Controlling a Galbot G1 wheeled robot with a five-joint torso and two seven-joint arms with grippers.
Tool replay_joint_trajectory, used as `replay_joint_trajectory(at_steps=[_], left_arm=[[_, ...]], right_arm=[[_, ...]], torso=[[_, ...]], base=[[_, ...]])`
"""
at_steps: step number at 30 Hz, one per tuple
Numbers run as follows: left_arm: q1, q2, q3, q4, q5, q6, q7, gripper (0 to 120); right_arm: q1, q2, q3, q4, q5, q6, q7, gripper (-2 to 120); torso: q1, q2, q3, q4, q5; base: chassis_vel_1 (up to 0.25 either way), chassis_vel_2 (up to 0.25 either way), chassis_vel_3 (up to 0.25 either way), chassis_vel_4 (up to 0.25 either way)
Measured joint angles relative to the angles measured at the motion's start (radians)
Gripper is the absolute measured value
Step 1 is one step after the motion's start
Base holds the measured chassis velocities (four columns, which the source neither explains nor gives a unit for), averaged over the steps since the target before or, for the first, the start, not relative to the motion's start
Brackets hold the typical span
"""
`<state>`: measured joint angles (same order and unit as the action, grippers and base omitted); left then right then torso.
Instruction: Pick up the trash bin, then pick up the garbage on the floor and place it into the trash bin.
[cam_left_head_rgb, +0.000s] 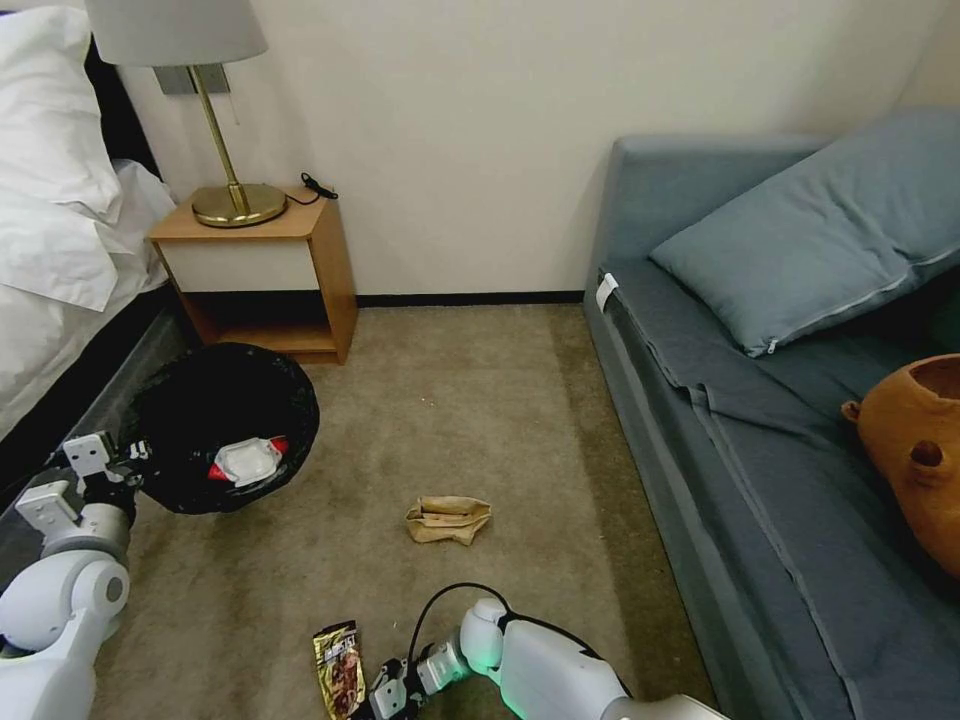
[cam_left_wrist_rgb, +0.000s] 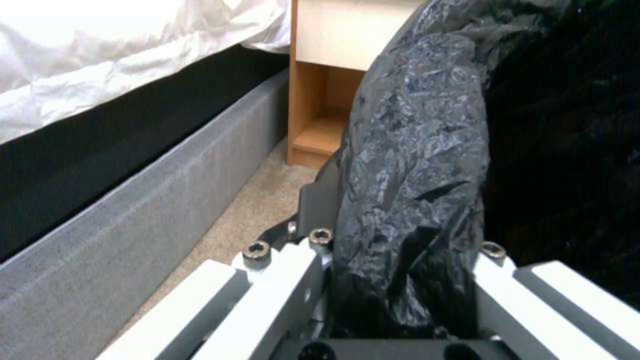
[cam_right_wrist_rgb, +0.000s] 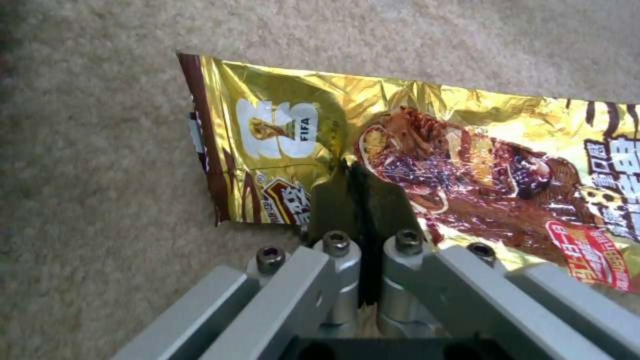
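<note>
The left gripper (cam_left_head_rgb: 125, 462) clamped the rim of the round black-bagged trash bin (cam_left_head_rgb: 225, 425), held beside the wooden nightstand (cam_left_head_rgb: 262, 270). The right gripper (cam_right_wrist_rgb: 363, 195) pinched the crinkled gold-brown wrapper (cam_right_wrist_rgb: 427, 160) on the carpet, well short of the nightstand.

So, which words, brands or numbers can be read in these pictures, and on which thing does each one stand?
"FIFA": beside a trophy emblem on the gold-brown wrapper, pinched in the right pincer.
Chinese characters on the same wrapper: too blurred to read.
Red-and-white packet in the trash bin, held by the left pincer: print too small to read.
</note>
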<state>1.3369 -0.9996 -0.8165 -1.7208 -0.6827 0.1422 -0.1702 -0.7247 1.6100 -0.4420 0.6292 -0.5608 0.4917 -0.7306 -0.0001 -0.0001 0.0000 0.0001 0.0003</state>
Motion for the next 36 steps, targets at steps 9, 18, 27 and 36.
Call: replay_joint_trajectory(at_steps=[9, 18, 27, 36], left_arm=[[-0.004, 0.004, -0.001, 0.004, -0.004, -0.005, 0.002, 3], [0.025, 0.025, -0.022, 0.031, -0.012, -0.008, 0.036, 3], [0.113, 0.054, -0.044, 0.106, 0.034, -0.055, 0.105, 3], [0.144, 0.042, -0.045, 0.166, 0.076, -0.096, 0.127, 3]], right_arm=[[0.025, -0.002, 0.056, -0.011, -0.038, 0.013, -0.010, 0], [0.031, -0.003, 0.114, -0.006, -0.065, 0.021, -0.018, 0], [0.028, -0.005, 0.167, 0.018, -0.073, 0.018, -0.020, 0], [0.020, -0.004, 0.229, 0.087, -0.073, 0.022, -0.026, 0]], torso=[[0.000, 0.000, 0.000, -0.0006, -0.0008], [0.000, 0.000, 0.000, -0.0006, -0.0009], [0.000, 0.000, 0.000, 0.0000, -0.0011], [0.000, 0.000, 0.000, -0.0003, -0.0006]], base=[[0.000, 0.000, 0.000, 0.000], [0.000, 0.000, 0.000, 0.000], [0.000, 0.000, 0.000, 0.000], [0.000, 0.000, 0.000, 0.000]])
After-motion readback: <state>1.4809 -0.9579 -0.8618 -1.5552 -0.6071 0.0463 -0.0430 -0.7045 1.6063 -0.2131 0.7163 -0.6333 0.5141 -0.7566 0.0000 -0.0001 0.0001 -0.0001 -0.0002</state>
